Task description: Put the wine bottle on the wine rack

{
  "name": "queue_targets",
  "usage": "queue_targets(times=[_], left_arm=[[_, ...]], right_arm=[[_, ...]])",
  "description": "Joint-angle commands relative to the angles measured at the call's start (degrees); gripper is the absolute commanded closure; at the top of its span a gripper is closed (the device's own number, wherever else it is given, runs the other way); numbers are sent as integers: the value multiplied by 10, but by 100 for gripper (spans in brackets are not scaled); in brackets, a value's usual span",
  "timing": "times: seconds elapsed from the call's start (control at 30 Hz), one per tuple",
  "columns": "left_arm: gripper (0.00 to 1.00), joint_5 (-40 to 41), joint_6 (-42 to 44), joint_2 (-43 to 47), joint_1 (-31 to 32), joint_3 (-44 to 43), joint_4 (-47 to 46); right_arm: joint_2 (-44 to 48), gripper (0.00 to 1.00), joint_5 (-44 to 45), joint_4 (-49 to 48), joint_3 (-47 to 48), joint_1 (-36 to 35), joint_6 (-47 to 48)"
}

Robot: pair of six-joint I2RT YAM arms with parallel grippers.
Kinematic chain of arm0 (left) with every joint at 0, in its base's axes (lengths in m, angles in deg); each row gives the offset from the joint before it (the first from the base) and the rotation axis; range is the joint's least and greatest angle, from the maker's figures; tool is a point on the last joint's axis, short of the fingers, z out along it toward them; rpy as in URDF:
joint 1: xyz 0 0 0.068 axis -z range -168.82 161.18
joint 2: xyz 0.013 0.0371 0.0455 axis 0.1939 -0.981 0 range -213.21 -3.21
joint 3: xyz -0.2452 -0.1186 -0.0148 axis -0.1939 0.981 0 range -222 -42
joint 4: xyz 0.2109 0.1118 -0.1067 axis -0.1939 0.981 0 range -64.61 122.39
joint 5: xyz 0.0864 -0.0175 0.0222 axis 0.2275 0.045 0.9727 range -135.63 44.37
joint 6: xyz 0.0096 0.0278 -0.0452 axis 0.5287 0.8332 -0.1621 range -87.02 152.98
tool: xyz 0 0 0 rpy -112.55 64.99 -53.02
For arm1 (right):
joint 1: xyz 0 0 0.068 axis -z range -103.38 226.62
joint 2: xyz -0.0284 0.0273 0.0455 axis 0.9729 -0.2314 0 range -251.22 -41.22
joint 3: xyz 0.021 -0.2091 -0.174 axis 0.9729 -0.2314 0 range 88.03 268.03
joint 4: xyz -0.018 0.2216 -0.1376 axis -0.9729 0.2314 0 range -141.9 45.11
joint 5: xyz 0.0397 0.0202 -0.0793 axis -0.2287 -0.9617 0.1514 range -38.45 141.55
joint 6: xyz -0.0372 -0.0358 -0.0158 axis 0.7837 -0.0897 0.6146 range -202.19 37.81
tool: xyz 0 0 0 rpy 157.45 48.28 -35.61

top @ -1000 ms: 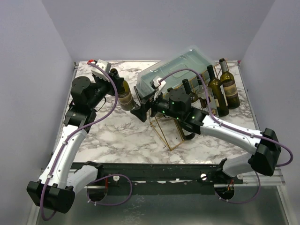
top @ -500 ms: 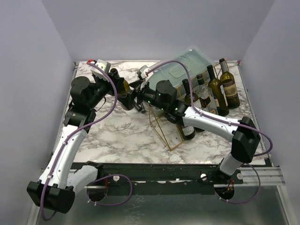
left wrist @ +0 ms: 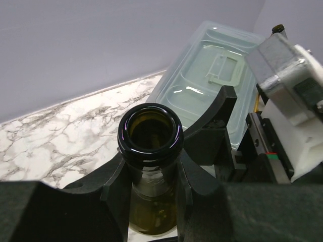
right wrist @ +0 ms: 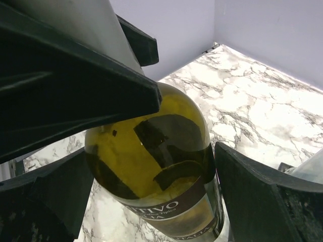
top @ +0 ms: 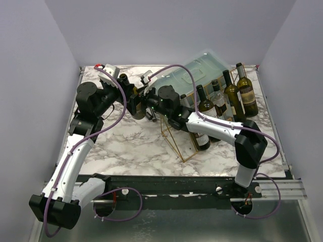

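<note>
1. The left gripper is at the back left of the marble table. Its two fingers are closed on the neck of the wine bottle, one on each side just under the open mouth, and both touch the glass.
2. The wine bottle is tilted in the top view. Its neck points to the back left and its body goes down toward the front right. If its foot touches the table, I cannot tell.
3. The right gripper is around the wide body of the same bottle, above the brown label. In the right wrist view the dark fingers stand wide apart with the body between them (the glass fills nearly the whole gap). The pictures do not show if they press on it or only flank it.
4. The wine rack stands on the table just to the right of the bottle, under the right forearm. The bottle is not on its bars.
5. The bluish plastic box leans behind the rack.
6. Five other bottles lie tilted in a row at the right, beside the box.
</note>
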Motion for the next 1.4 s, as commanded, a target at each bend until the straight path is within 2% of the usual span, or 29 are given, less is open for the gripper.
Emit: queue_targets(times=[0.0, 0.17, 0.3, 0.47, 0.63, 0.7, 0.77, 0.83, 1.1, 1.37], left_arm=[[100, -26, -9, 7, 2, -13, -81], [100, -29, -12, 2, 2, -13, -84], [100, -25, -12, 1, 2, -13, -84], [73, -21, -10, 4, 2, -10, -86], [55, -21, -12, 5, 2, -9, -87], [39, -20, -12, 7, 2, -8, -88], [27, -17, -9, 8, 2, -6, -88], [21, -15, -9, 11, 3, -6, -88], [14, 49, 4, 36, 2, 11, -96], [7, 280, -5, 65, 3, 38, -102]], right_arm=[[-23, 0, 15, 5, 23, -4, -14], [-31, 3, 46, 8, 28, -4, -28], [-30, 23, 30, 17, 30, -4, -37], [-17, 56, -18, 25, 19, -4, -72], [0, 99, -49, 24, -3, -4, -106], [6, 99, -59, 26, -12, -4, -119], [11, 99, -76, 28, -20, -4, -124], [15, 99, -86, 31, -31, -4, -129], [77, 99, -136, 5, -106, -4, -172], [154, 99, -250, 76, -142, -4, -165]])
